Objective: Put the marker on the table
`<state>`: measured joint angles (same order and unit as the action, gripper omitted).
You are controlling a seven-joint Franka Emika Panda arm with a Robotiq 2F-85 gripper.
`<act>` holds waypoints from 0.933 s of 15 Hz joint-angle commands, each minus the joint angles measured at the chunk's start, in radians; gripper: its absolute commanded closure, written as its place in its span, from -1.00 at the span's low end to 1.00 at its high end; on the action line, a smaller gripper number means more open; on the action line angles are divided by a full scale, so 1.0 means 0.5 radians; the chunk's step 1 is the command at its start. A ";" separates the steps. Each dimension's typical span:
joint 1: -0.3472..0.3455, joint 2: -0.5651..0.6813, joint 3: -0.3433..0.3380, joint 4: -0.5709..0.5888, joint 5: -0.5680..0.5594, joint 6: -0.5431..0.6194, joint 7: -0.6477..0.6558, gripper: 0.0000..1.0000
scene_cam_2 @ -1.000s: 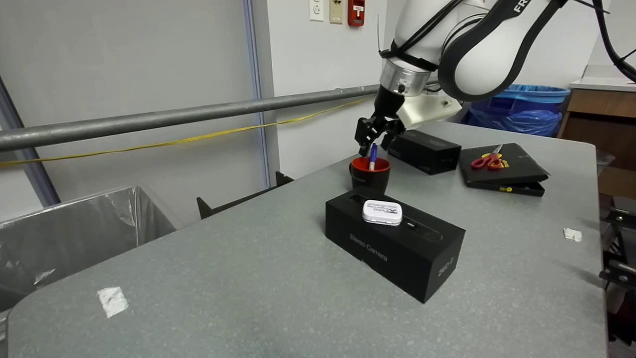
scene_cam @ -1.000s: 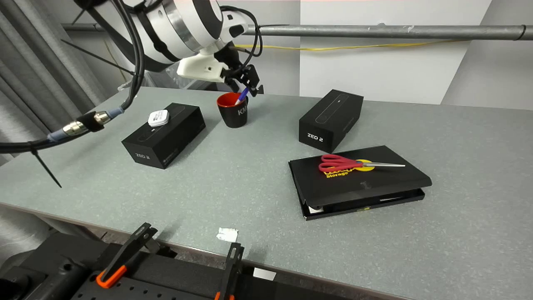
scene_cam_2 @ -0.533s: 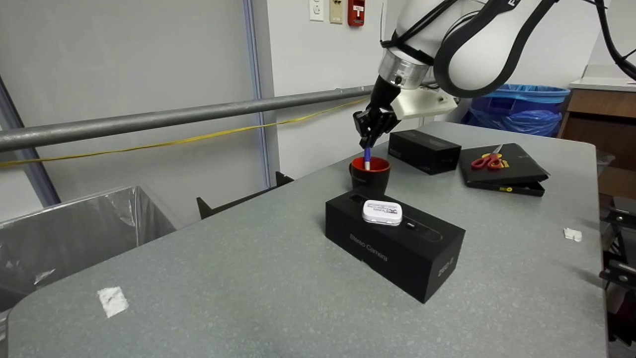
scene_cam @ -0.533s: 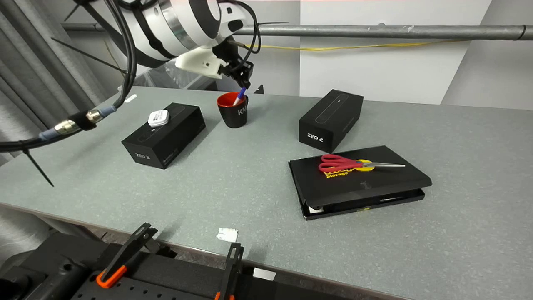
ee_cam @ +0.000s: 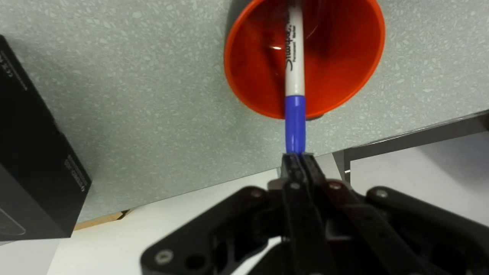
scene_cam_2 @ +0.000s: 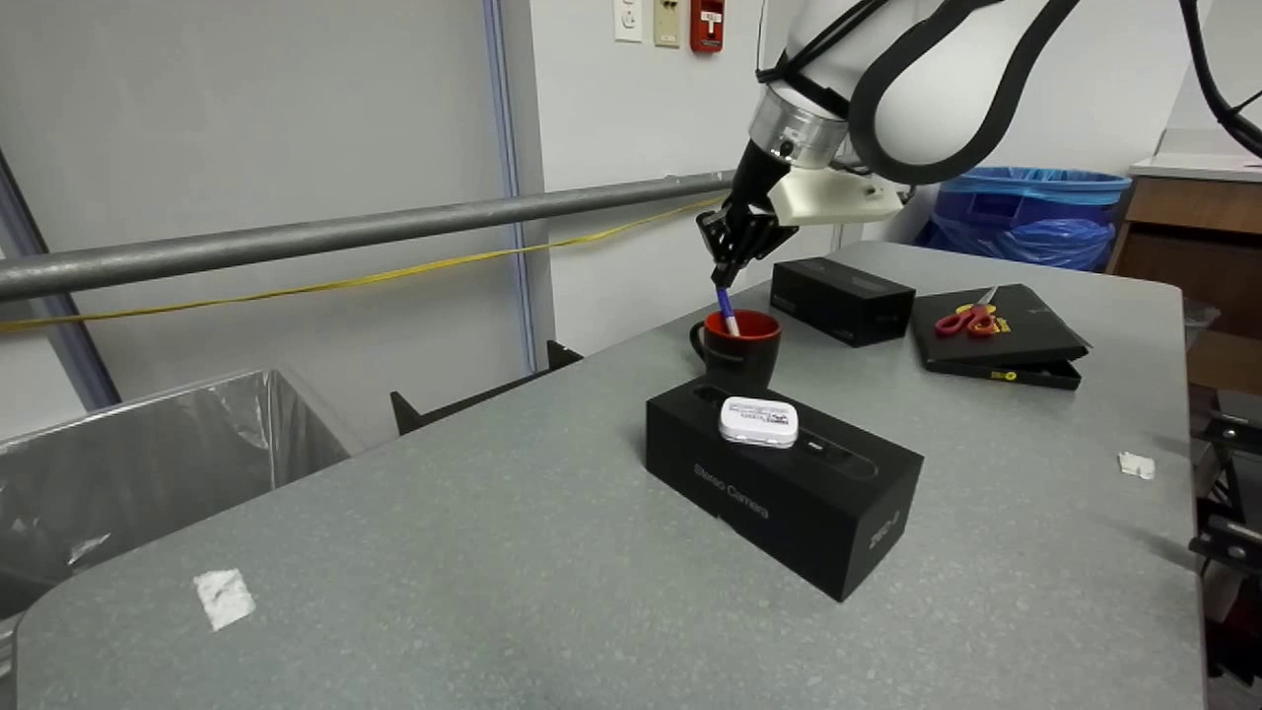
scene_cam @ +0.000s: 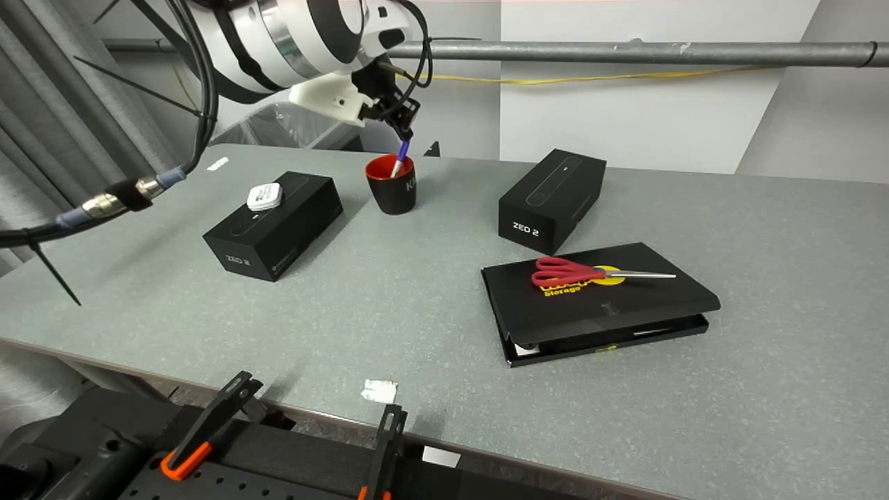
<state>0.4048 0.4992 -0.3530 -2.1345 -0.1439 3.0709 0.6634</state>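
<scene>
Slippage looks the likeliest trouble: slim-tipped black fingers [ee_cam: 291,168] pinch only the far end of the blue plastic cap [ee_cam: 295,120] on a white pen-shaped marker [ee_cam: 295,76], so a small sideways tug might swivel it or let it drop. The cap could also pull off and leave the barrel behind. The marker leans, its lower end inside a black mug with a glossy red interior [scene_cam_2: 741,363], so I judge the job to be at lifting it out. If the pull runs across the barrel rather than along it, the marker may lever on the rim and drag or tip the mug. Set down loosely, a round barrel could roll, and in the wrist view an edge of the gray speckled table [scene_cam: 389,305] lies near the mug.

Nearby, a long black cardboard box [scene_cam_2: 818,493] carries a small white rounded tin [scene_cam_2: 758,421]; a low swing that way could knock the tin loose. Across the mug from it stands a second black oblong box [scene_cam: 555,194], and near that lies a flat black case [scene_cam: 590,316] with red-handled metal scissors [scene_cam: 596,273] on top. Each narrows the choice of landing spots. A gray metal pipe [scene_cam: 625,51] runs behind the table and might hamper a reach that way.
</scene>
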 commanded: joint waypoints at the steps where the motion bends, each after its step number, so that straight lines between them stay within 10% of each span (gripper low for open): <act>1: -0.006 -0.227 0.015 -0.155 0.086 0.096 -0.128 0.98; 9: -0.172 -0.831 0.103 -0.473 0.051 -0.288 -0.450 0.98; 14: -0.414 -0.679 0.175 -0.471 -0.135 -0.613 -0.426 0.98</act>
<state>0.2999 0.1099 -0.3229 -2.3732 -0.1414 2.8208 0.4206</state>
